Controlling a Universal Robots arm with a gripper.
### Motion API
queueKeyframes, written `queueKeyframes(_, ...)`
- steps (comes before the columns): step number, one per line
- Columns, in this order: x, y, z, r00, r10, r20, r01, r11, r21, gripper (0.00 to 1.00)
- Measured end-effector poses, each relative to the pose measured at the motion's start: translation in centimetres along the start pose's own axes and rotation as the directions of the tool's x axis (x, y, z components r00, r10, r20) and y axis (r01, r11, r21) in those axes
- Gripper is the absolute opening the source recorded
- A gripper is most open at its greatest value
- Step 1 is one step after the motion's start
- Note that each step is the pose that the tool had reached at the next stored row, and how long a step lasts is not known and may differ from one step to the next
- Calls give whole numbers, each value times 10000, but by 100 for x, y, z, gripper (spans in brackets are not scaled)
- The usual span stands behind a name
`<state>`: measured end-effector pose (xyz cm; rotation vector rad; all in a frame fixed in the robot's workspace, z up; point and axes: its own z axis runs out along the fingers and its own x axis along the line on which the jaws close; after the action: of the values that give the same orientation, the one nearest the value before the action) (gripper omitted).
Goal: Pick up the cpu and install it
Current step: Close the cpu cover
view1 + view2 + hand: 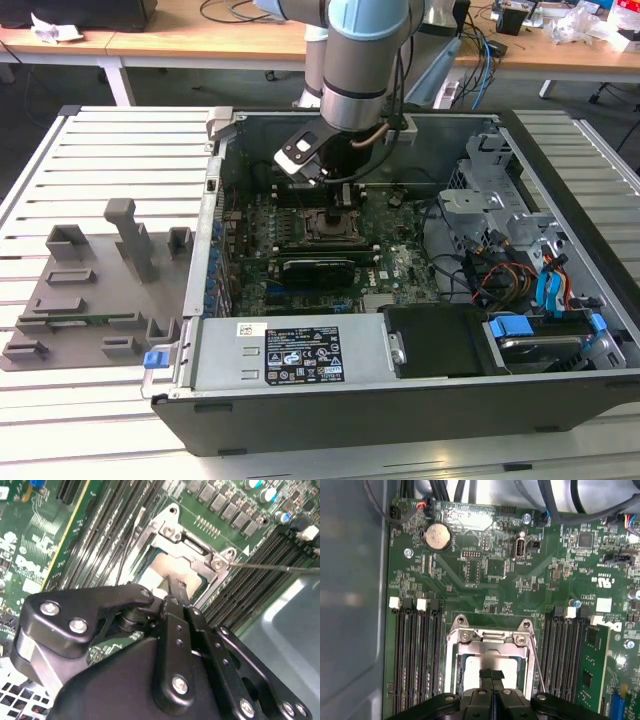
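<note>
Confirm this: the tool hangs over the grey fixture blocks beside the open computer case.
Wrong. The tool hangs over the socket frame inside the open computer case, not over the grey fixture blocks beside it; the exterior view shows this.

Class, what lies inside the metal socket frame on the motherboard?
A pale, flat square surface, apparently the cpu, lies inside the socket frame. The gripper, jaws together, covers part of it, so how it sits there cannot be seen.
</note>
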<state>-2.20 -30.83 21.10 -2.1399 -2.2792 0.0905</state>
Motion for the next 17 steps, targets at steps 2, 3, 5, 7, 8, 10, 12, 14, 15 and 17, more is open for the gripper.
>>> queueKeyframes(2, -1, 1, -32, 10000, 2, -1, -2, 10000, 1, 11)
queueKeyframes(3, -1, 1, -54, 10000, 0, -1, 0, 10000, 1, 11)
queueKeyframes(5, -3, -1, -90, 10000, 0, -1, 0, 10000, 1, 11)
queueKeyframes(7, -3, -2, -119, 10000, 0, -1, 0, 10000, 1, 11)
queueKeyframes(8, -4, -3, -139, 10000, 0, -2, 0, 10000, 1, 11)
queueKeyframes(10, -5, -5, -170, 10000, 0, -2, 0, 10000, 1, 11)
queueKeyframes(12, -6, -6, -195, 10000, 0, -2, 0, 10000, 1, 11)
queueKeyframes(14, -6, -8, -218, 10000, 0, -1, 0, 10000, 1, 11)
queueKeyframes(15, -6, -8, -226, 10000, 1, -1, -1, 10000, 1, 11)
queueKeyframes(17, -7, -10, -263, 10000, 0, 0, 0, 10000, 1, 11)
